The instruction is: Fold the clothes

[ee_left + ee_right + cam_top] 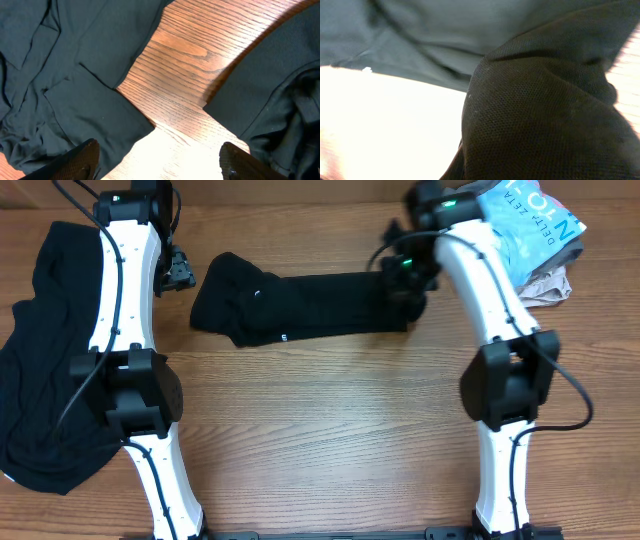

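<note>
Right claw point(405, 282) pinched shut on right end of folded shirt point(300, 305), centre of table point(330, 430). Left claw point(180, 268) spread wide, empty, beside its left end. Loose shirt point(40, 380) heaped far left.

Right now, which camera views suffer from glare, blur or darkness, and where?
Overhead: even light, sharp except for the blurred right arm and claw, but the black shirt shows almost no detail. Left wrist: sharp wood grain, with strong glare on the table at the bottom centre. Right wrist: the shirt fills the frame very close; lower left is blown out white.
</note>
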`<control>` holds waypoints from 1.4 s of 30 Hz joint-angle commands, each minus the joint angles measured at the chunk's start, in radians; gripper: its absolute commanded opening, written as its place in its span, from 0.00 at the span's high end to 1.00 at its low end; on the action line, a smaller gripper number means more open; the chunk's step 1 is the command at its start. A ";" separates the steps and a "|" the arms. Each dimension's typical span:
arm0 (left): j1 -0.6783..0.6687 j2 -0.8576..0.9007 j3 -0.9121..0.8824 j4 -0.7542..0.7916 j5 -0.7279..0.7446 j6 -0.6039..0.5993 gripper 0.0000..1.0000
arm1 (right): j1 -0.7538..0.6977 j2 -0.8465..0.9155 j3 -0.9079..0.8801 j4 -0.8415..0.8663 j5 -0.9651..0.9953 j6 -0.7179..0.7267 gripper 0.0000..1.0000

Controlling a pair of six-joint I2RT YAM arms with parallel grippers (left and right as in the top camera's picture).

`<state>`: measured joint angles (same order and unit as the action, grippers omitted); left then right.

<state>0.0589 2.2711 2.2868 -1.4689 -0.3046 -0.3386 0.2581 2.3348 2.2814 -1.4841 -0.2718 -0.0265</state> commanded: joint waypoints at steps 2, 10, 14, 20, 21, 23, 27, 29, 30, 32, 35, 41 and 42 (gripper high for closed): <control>0.003 -0.028 0.026 0.006 0.017 -0.017 0.20 | 0.087 -0.021 -0.061 0.058 0.018 0.003 0.96; 0.003 -0.028 0.026 0.007 0.018 -0.017 0.20 | 0.181 -0.020 -0.175 0.269 0.023 0.058 0.92; 0.003 -0.027 0.026 0.008 0.018 -0.017 0.20 | 0.205 -0.020 -0.181 0.336 0.005 0.061 0.91; 0.003 -0.027 0.026 0.013 0.041 -0.017 0.20 | 0.232 -0.021 -0.171 0.399 -0.053 0.059 0.39; 0.003 -0.026 0.026 0.016 0.045 -0.017 0.20 | 0.235 -0.021 -0.156 0.402 -0.081 0.053 0.34; 0.003 -0.026 0.026 0.019 0.046 -0.017 0.20 | 0.236 -0.021 -0.124 0.400 -0.112 0.052 0.30; 0.003 -0.026 0.026 0.023 0.050 -0.013 0.20 | 0.224 -0.023 0.002 0.299 -0.069 0.054 0.25; 0.003 -0.026 0.026 0.023 0.050 -0.013 0.20 | 0.208 -0.023 0.046 0.242 -0.019 0.057 0.25; 0.003 -0.026 0.026 0.023 0.050 -0.013 0.20 | 0.197 -0.023 0.068 0.208 0.006 0.057 0.25; 0.003 -0.026 0.026 0.025 0.050 -0.012 0.20 | 0.175 -0.023 0.085 0.159 0.051 0.057 0.23; 0.003 -0.026 0.026 0.029 0.051 -0.012 0.20 | 0.149 -0.019 0.068 0.099 0.102 0.056 0.21; 0.003 -0.026 0.026 0.029 0.051 -0.012 0.20 | 0.132 -0.019 -0.108 0.156 0.114 0.056 0.17; 0.003 -0.026 0.026 0.029 0.051 -0.008 0.20 | 0.132 -0.019 -0.130 0.175 0.114 0.056 0.16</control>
<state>0.0589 2.2711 2.2868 -1.4433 -0.2646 -0.3386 0.3775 2.3344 2.2284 -1.3487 -0.1783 0.0254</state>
